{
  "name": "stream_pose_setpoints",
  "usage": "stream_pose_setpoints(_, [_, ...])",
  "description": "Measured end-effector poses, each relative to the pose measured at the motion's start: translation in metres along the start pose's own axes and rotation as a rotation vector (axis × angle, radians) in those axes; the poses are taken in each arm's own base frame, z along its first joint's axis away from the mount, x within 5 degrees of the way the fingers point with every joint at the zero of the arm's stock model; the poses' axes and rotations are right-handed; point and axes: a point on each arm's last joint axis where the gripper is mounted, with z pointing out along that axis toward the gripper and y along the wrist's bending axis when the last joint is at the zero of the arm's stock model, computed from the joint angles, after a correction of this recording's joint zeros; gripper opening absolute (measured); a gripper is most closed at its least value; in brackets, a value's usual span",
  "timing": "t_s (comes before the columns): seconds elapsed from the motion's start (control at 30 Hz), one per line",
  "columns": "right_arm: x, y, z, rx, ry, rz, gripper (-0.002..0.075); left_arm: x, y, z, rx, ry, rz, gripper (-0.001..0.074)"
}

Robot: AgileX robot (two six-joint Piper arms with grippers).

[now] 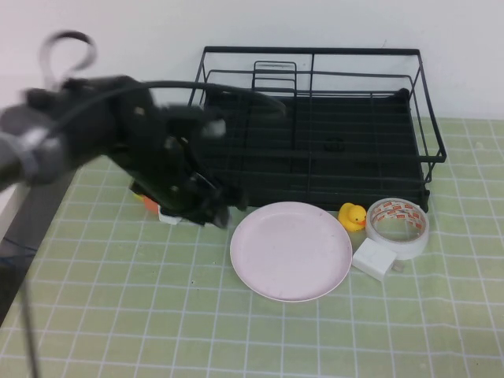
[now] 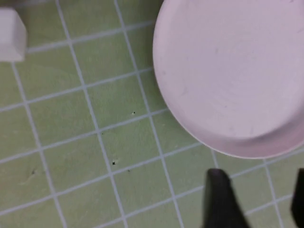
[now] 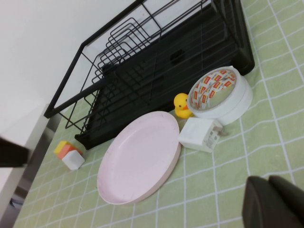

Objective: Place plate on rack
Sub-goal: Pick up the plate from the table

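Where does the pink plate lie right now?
In the high view the plate lies flat on the green mat, just in front of the rack, with the yellow duck and tape roll to its right.

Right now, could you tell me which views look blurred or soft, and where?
High view: the left arm and left tool are motion-smeared; plate and rack sharp. Left wrist view: everything soft, its open fingers dark blurs. Right wrist view: scene crisp, the right tool out of focus.
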Motion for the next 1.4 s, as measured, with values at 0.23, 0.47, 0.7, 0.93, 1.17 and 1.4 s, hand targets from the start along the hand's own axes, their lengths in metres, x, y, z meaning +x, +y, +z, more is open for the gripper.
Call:
stream_pose_setpoints(0.23, [0.000,0.000,0.000,-0.002,0.000,-0.019,-0.0002,-0.013,0.011,0.082,0.009,0.126,-0.040,0.0459])
stream_pose_setpoints(0.47, [0.000,0.000,0.000,-0.003,0.000,-0.024,-0.0002,-0.012,0.015,0.130,-0.004,0.103,-0.055,0.0414])
stream_pose_setpoints(0.7, [0.000,0.000,0.000,-0.003,0.000,-0.031,-0.0002,-0.009,0.021,0.153,-0.017,0.081,-0.099,0.0409])
stream_pose_setpoints(0.93, [-0.001,0.000,0.000,-0.001,-0.011,-0.049,-0.0002,-0.010,0.022,0.162,-0.010,0.042,-0.128,0.0382])
stream_pose_setpoints(1.17, [-0.001,0.000,0.000,-0.001,-0.012,-0.059,-0.0002,-0.010,0.024,0.165,-0.014,0.042,-0.130,0.0062])
stream_pose_setpoints(1.4, [-0.003,0.001,0.000,-0.006,-0.036,-0.047,-0.0002,-0.005,0.020,0.160,0.006,0.131,-0.157,0.0012])
